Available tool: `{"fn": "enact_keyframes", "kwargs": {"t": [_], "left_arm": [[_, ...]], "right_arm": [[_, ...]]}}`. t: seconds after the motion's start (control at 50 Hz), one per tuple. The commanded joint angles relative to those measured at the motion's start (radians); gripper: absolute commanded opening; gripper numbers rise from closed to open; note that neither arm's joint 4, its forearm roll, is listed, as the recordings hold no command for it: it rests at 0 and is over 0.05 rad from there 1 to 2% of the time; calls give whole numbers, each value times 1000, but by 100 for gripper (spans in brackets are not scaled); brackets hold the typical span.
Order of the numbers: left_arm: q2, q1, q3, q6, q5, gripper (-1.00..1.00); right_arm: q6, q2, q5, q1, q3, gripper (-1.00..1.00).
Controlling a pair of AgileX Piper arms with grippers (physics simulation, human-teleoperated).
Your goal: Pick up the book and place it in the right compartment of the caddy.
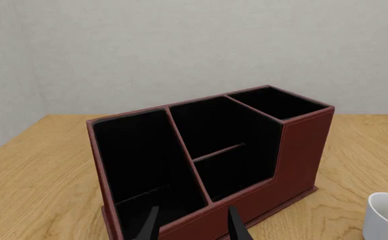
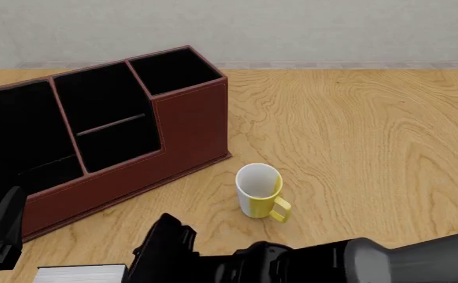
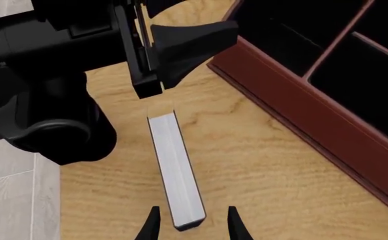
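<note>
The book [image 3: 174, 170] lies on the table near its front left corner, its white page edge turned toward the right wrist camera; a white strip of it shows in the front view [image 2: 79, 273]. My right gripper [image 3: 190, 227] is open, with a finger on each side of the book's near end and not touching it. My left gripper [image 1: 192, 227] is open and empty, low in front of the caddy [image 2: 189, 127]; it also shows in the front view [image 2: 0, 230]. The right compartment [image 2: 174, 71] is the narrow tall end slot, also seen in the left wrist view [image 1: 277, 102].
A white and yellow mug [image 2: 259, 190] stands upright just right of the caddy's front corner; it also shows in the left wrist view [image 1: 386, 216]. The left arm [image 3: 60, 60] hangs close beyond the book. The table's front edge [image 3: 55, 200] and the floor lie beside it.
</note>
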Motion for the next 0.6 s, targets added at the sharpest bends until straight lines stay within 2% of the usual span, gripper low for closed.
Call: {"fn": "enact_keyframes", "kwargs": {"t": [0.02,0.24,0.4,0.48,0.5,0.6], "left_arm": [[0,0,0,0,0,100],[0,0,0,0,0,100],[0,0,0,0,0,100],[0,0,0,0,0,100],[0,0,0,0,0,100],[0,0,0,0,0,100]], "right_arm": [[-2,29,13,-4,-30,100],[-28,34,12,7,-39,100],[-22,43,7,11,-41,100],[-44,33,1,7,-41,100],[-55,22,-1,8,-37,-100],[-75,6,7,15,-35,-100]]}}
